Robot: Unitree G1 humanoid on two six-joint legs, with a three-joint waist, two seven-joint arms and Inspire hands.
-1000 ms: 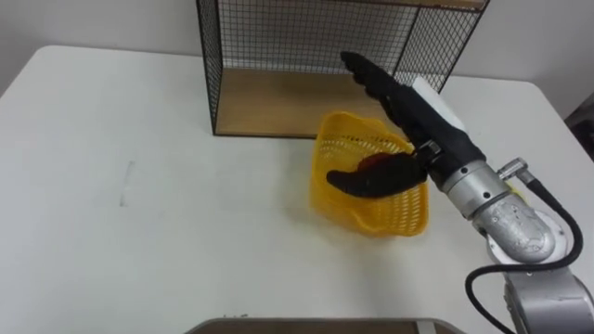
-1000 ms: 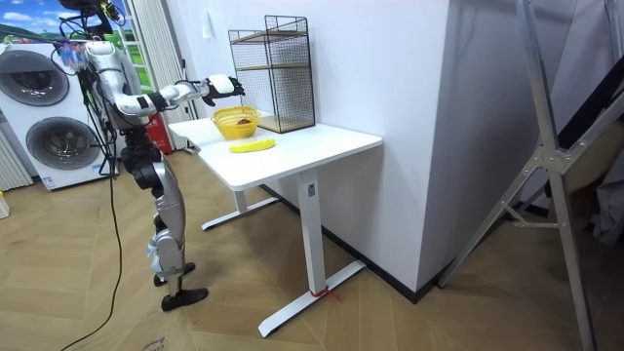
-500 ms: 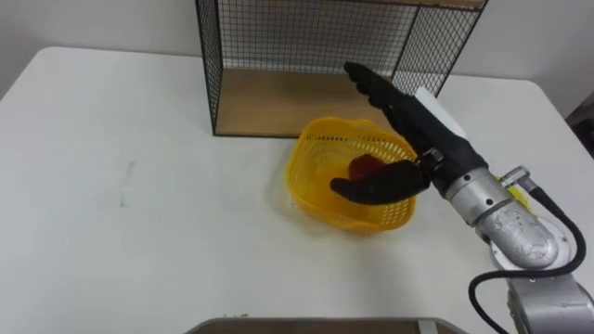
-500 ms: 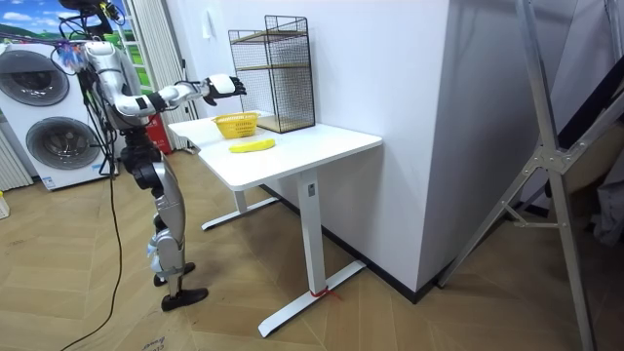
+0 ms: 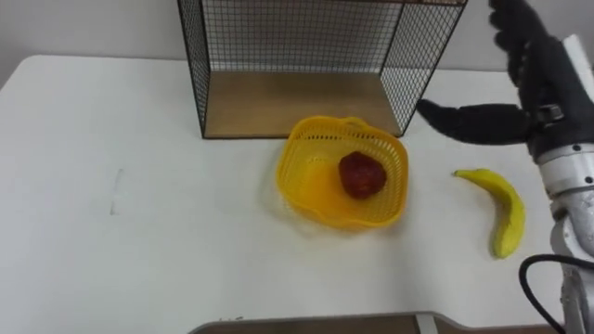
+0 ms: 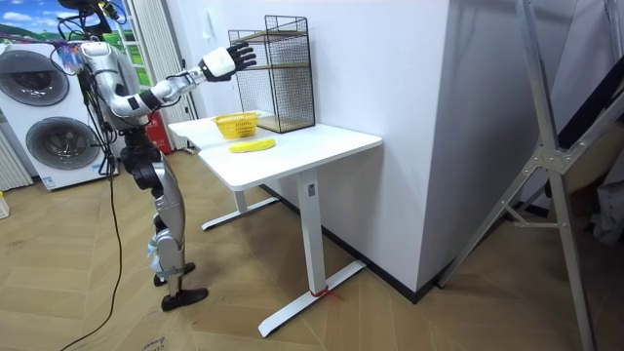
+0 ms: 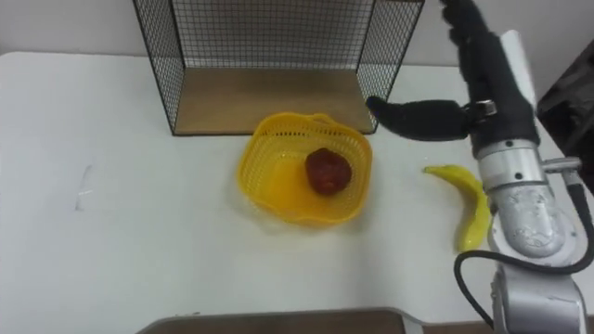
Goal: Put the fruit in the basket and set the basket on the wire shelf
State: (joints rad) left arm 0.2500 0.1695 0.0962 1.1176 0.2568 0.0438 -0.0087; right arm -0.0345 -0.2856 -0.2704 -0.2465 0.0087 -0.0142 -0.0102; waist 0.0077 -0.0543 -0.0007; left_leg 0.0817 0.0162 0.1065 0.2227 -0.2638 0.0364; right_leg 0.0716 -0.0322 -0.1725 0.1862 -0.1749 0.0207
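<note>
A yellow plastic basket (image 5: 320, 190) (image 7: 274, 196) (image 6: 236, 125) stands upright on the white table (image 5: 139, 241), just in front of the wire shelf (image 5: 306, 56) (image 6: 272, 73). A dark red fruit (image 5: 361, 174) (image 7: 328, 171) lies inside the basket. A yellow banana (image 5: 502, 211) (image 7: 471, 205) (image 6: 252, 145) lies on the table to the basket's right. My right hand (image 5: 529, 83) (image 7: 483, 79) (image 6: 221, 63) is raised above the table, right of the shelf, fingers straight and thumb spread, holding nothing.
The wire shelf has a wooden floor (image 5: 297, 102) and an open front facing me. In the room view I stand at the table's end, with washing machines (image 6: 44, 117) behind me. The table's left half (image 5: 93, 186) is bare.
My right hand let go of the basket and rose up and to the right. The basket now rests flat with the red fruit in it, and the banana has come into sight.
</note>
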